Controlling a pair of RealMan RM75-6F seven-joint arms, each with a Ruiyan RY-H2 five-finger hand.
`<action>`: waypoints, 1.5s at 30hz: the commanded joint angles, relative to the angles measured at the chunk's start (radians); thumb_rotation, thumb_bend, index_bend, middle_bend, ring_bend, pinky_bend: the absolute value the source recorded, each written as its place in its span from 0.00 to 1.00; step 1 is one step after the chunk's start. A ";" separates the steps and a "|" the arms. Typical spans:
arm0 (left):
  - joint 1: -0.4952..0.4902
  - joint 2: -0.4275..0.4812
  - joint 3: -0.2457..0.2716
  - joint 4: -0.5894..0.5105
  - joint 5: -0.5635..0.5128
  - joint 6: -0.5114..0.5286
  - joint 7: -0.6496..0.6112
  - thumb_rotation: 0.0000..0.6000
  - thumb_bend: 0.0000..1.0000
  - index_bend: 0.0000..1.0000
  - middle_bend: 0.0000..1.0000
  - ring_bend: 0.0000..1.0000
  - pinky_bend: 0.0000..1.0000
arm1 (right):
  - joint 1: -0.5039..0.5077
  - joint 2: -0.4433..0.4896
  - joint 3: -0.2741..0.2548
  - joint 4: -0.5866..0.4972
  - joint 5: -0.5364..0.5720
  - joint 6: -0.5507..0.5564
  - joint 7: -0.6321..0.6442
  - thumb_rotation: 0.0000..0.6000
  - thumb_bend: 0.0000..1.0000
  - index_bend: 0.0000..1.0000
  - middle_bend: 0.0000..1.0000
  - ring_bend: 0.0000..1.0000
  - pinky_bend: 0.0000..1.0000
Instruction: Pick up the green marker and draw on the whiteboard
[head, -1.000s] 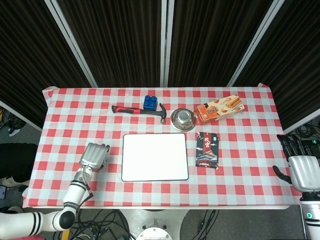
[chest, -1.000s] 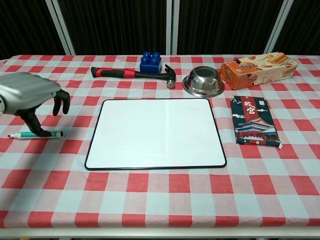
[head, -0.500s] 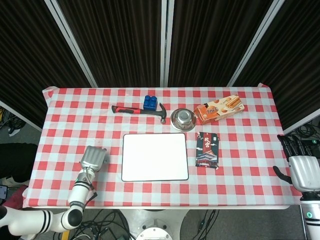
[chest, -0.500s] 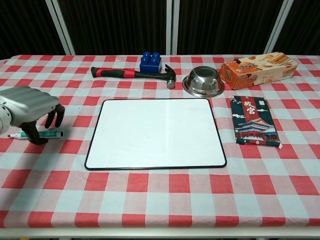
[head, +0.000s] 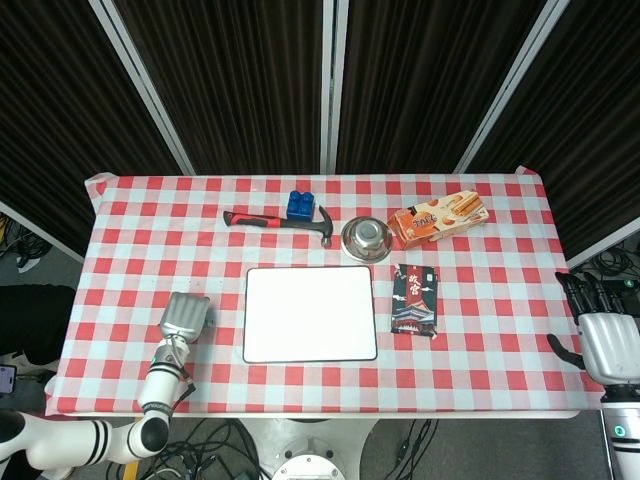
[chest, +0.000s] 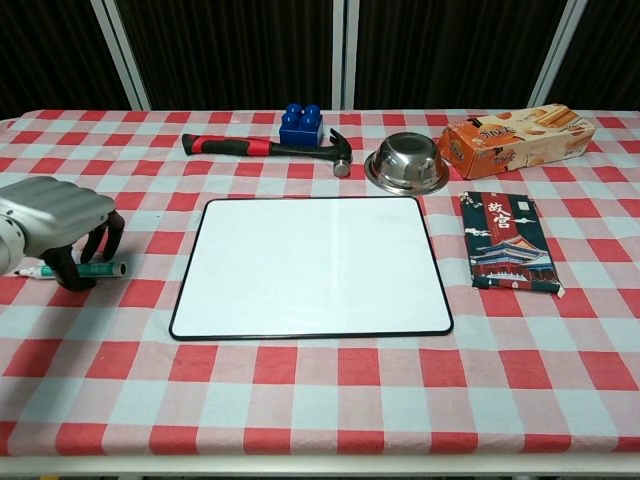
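Observation:
The green marker lies flat on the checked cloth, left of the whiteboard. My left hand arches low over it, thumb in front and fingers just behind, and the marker still rests on the table. In the head view the left hand hides the marker beside the whiteboard. The board's surface is blank. My right hand hangs off the table's right edge with its fingers spread and nothing in it; the chest view does not show it.
Behind the board lie a hammer and a blue brick. A steel bowl and a biscuit box stand at the back right. A dark packet lies right of the board.
My left hand has sunk lower over the marker and its fingers have curled closer around it. The marker has not moved. The right hand stays put.

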 joint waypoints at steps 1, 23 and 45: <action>-0.002 0.000 0.003 0.003 0.000 -0.002 -0.002 1.00 0.28 0.47 0.52 0.87 1.00 | -0.001 0.000 0.000 0.000 0.000 0.001 0.001 1.00 0.16 0.05 0.11 0.03 0.14; 0.052 0.109 -0.020 -0.004 0.367 -0.003 -0.454 1.00 0.41 0.55 0.58 0.86 0.99 | -0.010 0.009 0.002 -0.016 -0.003 0.023 -0.002 1.00 0.16 0.05 0.12 0.03 0.14; -0.140 -0.083 -0.038 0.418 0.913 -0.151 -1.284 1.00 0.40 0.54 0.56 0.80 0.91 | -0.009 0.014 -0.007 -0.019 -0.003 0.004 0.014 1.00 0.16 0.05 0.12 0.03 0.14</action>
